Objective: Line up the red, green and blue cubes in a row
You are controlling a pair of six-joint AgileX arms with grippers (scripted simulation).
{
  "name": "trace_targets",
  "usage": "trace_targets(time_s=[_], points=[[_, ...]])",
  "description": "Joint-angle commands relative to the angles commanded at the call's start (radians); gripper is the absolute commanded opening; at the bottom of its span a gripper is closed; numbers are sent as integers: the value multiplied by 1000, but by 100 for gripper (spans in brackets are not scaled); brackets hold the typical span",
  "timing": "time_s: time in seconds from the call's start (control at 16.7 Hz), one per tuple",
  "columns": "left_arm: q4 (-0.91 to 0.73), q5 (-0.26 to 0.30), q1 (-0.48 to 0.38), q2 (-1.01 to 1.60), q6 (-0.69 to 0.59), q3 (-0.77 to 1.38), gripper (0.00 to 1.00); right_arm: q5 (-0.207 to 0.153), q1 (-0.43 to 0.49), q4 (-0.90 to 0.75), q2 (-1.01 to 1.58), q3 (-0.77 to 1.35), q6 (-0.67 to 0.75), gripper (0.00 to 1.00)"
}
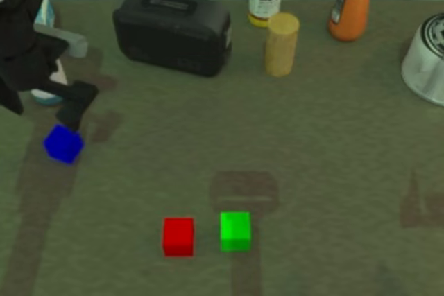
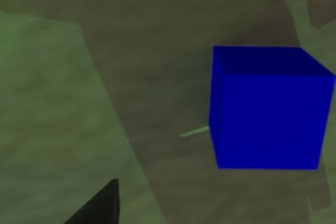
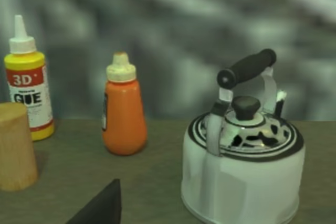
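The left gripper (image 1: 69, 119) hangs just above the blue cube (image 1: 64, 144) at the worktop's (image 1: 333, 171) left side; whether its fingers are spread I cannot tell. One red cube (image 1: 178, 236) and one green cube (image 1: 235, 231) sit side by side nearer the front, slightly apart.

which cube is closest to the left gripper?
The blue cube, at the table's left, right beside the left gripper. The red cube and green cube sit side by side near the front edge, well away.
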Motion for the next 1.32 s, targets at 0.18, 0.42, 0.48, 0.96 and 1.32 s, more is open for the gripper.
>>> trace_targets(time_s=[0.18, 0.42, 0.48, 0.96, 1.32], points=[[0, -1, -3, -5, 2, -4, 100, 0, 0, 0, 0, 0, 0, 100], [74, 0, 0, 31, 0, -46, 100, 0, 0, 0, 0, 0, 0, 100], [117, 0, 0, 51, 0, -65, 100, 0, 0, 0, 0, 0, 0, 100], [298, 1, 1, 140, 3, -158, 100, 0, 0, 0, 0, 0, 0, 100], [298, 1, 1, 140, 3, -158, 62, 0, 0, 0, 0, 0, 0, 100]])
